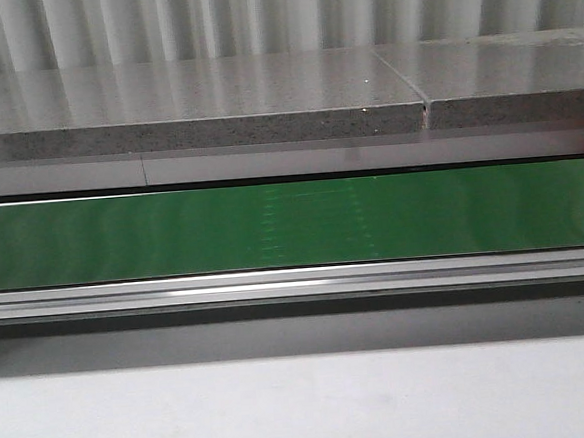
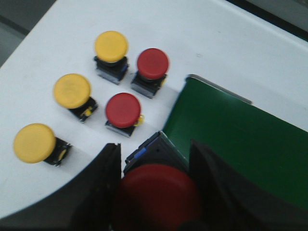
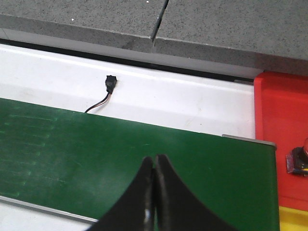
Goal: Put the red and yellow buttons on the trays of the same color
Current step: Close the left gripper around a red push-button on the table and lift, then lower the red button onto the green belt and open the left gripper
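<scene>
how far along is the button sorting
Early on. One button already sits on the red tray. The left end effector grips a red button by the green belt. Three yellow buttons and two red ones wait on the table. The right end effector is shut, empty.

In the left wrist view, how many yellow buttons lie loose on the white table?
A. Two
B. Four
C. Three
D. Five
C. Three yellow buttons lie on the white table, beside two loose red buttons; a third red button sits between the fingers of the left gripper.
</scene>
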Motion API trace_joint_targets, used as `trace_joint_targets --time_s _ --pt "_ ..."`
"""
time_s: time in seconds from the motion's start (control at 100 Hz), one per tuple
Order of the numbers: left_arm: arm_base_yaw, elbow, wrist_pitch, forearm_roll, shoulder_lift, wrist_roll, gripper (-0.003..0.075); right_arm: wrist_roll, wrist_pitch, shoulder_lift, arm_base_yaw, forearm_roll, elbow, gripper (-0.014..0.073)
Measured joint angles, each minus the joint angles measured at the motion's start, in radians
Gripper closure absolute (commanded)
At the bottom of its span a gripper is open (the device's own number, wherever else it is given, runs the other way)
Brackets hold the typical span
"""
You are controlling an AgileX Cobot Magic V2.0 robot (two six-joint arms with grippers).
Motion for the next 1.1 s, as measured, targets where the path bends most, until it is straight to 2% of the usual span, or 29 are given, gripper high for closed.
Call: trace_joint_targets --time_s 0.16,0.3,0.79,0.83,0.9,1.1 --pt "-0.097 -0.087 0.081 -0.008 0.079 0.055 0.0741 0.000 0.000 0.000 0.000 0.000 0.000 0.0686" --pt "-0.141 -0.142 0.144 -0.008 0.179 0.071 0.0741 0.000 0.000 0.000 0.000 0.000 0.000 0.0686" --pt "-0.157 -0.159 0.173 0.019 0.330 0.089 0.0729 0.000 0.000 0.000 0.000 0.000 0.000 0.0686" --pt "-0.157 -0.161 0.173 0.017 0.332 0.090 0.0707 0.000 0.000 0.000 0.000 0.000 0.000 0.0686" --pt "-0.157 -0.163 0.175 0.010 0.334 0.097 0.0616 0.000 0.000 0.000 0.000 0.000 0.000 0.0686" --pt "-0.157 -0.164 0.179 -0.001 0.336 0.121 0.0184 0.000 0.000 0.000 0.000 0.000 0.000 0.0686"
